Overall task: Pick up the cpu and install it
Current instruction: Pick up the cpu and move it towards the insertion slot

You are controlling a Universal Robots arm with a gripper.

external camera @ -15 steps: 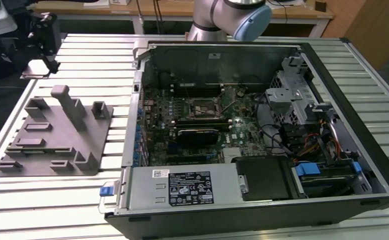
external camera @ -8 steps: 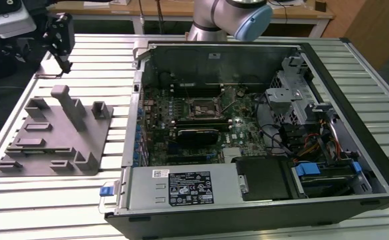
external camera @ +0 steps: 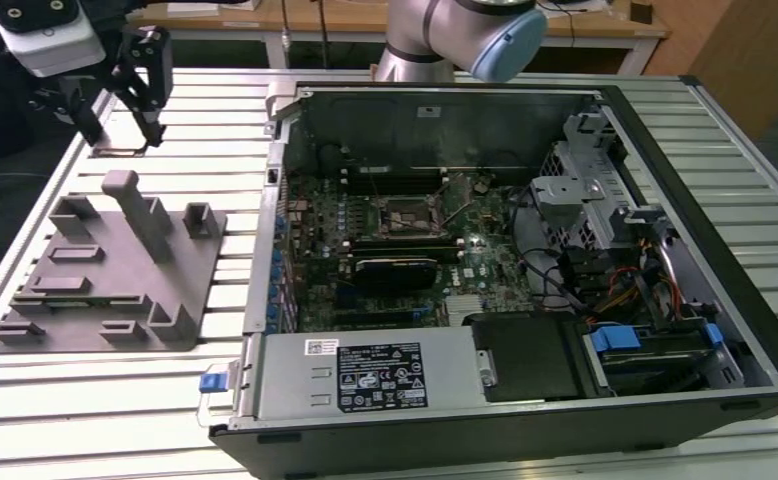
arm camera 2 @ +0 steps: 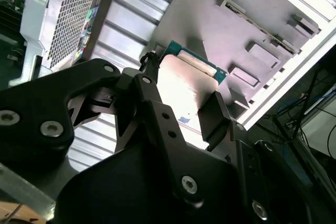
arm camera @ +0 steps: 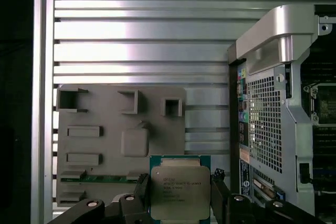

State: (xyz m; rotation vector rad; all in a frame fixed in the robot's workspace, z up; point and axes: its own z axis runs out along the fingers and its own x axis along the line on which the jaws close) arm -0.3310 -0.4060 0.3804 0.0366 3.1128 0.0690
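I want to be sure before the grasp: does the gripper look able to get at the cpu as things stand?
Probably yes: the gripper is right at the cpu, straddling it, and nothing stands between them.

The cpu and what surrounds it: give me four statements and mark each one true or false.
1. The gripper holds the cpu. True.
2. The cpu is seated in the motherboard socket. False: it is at the gripper, over the slatted table, outside the computer case.
3. The computer case is open, with its motherboard showing. True.
4. The grey fixture block lies inside the case. False: it lies on the table, on the exterior view's left of the case.
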